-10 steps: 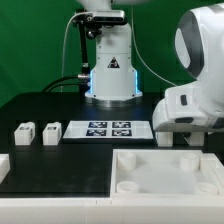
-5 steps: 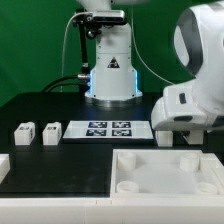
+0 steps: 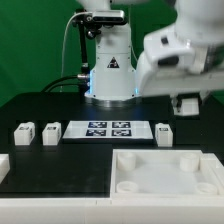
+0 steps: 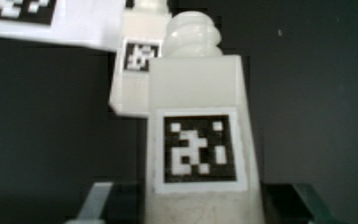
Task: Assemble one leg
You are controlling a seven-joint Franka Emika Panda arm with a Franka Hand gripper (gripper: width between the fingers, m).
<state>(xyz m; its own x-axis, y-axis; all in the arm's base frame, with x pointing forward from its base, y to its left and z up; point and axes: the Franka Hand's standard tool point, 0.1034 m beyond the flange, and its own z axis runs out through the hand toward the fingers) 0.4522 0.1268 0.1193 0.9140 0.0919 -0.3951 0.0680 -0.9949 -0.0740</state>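
arm (image 3: 175,55): motion-blurred in my exterior view, top cut by frame | gripper (image 3: 187,103): too smeared, can't read its jaws | tray (image 3: 165,185): cut off at bottom and right edges | board (image 4: 43,25): only a corner, beyond the leg (image 4: 199,130)

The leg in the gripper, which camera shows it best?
The wrist view: the leg fills the frame, tag facing the camera, between the gripper fingers. The exterior view shows the blurred arm; the held leg is just a white piece below the gripper there.
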